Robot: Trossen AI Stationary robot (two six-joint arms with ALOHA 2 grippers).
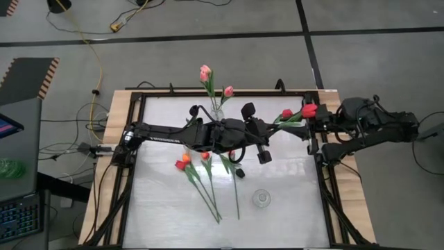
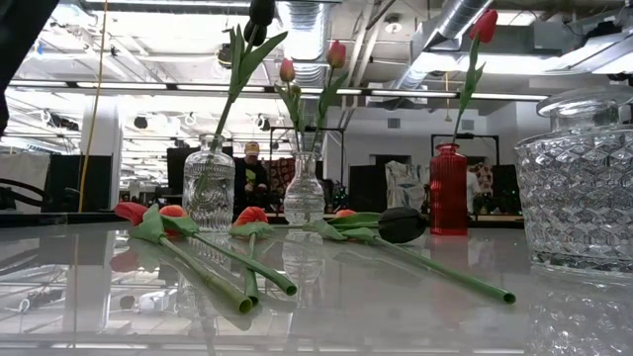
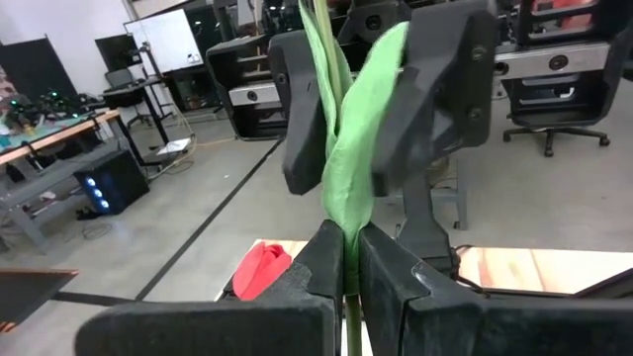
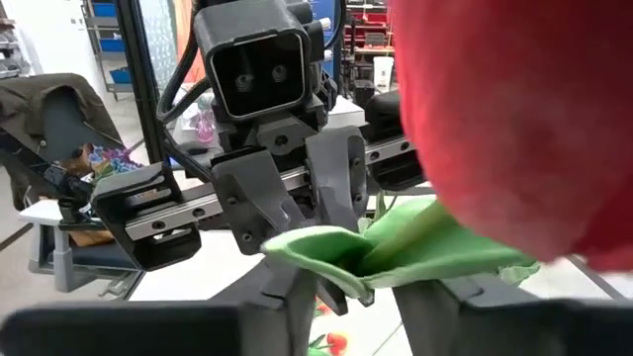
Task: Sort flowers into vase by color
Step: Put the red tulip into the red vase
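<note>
A red tulip (image 1: 309,110) is held in the air between my two arms, above the table's far right. My left gripper (image 3: 348,252) is shut on its green stem. My right gripper (image 4: 361,287) is open, with one finger on each side of the tulip's leaf (image 4: 396,247), just under the big red head (image 4: 514,119). In the low view another red tulip (image 2: 485,25) rises from a red vase (image 2: 447,188). Pink tulips (image 2: 312,59) stand in a clear vase (image 2: 304,188), and a dark-headed one stands in a second clear vase (image 2: 210,183). Several tulips (image 1: 205,156) lie flat on the table. My left gripper pinches the stem together with the base of a leaf (image 3: 346,213) between its two fingers. The fingers are level, come from the table's left and lie along the stem. The tulip lies roughly level in the hold, reaching toward the right arm. My right gripper has the folded leaf in the gap between its fingers; I cannot tell whether they touch it.
A cut-glass vase (image 1: 261,198) stands toward the near right, large in the low view (image 2: 584,188). The loose tulips' stems (image 2: 435,267) run toward the near edge. A black frame (image 1: 139,101) borders the table. A person shows in the room behind (image 2: 252,163).
</note>
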